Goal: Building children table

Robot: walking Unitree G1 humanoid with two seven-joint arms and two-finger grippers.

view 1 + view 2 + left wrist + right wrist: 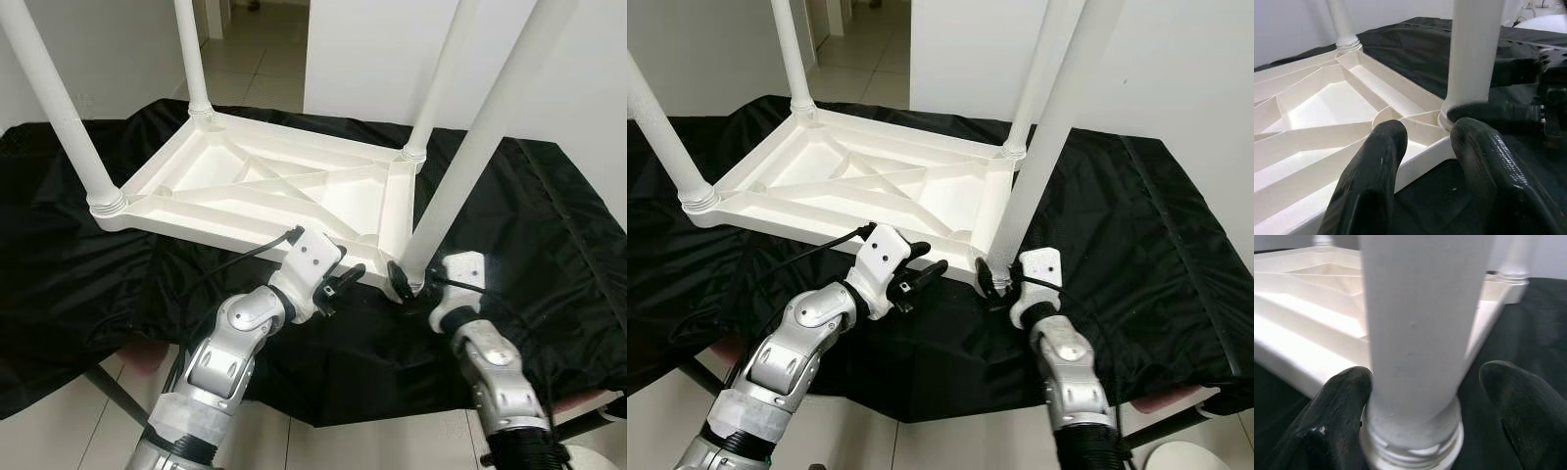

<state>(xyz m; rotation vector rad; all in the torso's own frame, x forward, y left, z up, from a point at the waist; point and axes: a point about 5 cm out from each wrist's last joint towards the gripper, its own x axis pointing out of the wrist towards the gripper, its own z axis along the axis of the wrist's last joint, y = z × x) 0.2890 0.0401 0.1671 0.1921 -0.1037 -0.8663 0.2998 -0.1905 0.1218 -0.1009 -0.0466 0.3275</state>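
— Where's the table?

— The white table top (265, 186) lies upside down on a black cloth (549, 225), ribbed underside facing up, with four white legs standing in its corner sockets. The near right leg (480, 137) leans up and to the right out of its socket.

— And the right gripper (404, 283)?

— Low at that leg's base. Its black fingers (1332, 416) are spread to either side of the collar; one looks to touch it, the other stands clear.

— The left gripper (345, 281)?

— Just left of the same corner, at the near edge of the top. Its fingers (1371, 181) are apart, holding nothing, one over the rim and the other beside it above the cloth.

— Around that?

— Pale tiled floor (265, 59) beyond the cloth, and white walls (382, 49).
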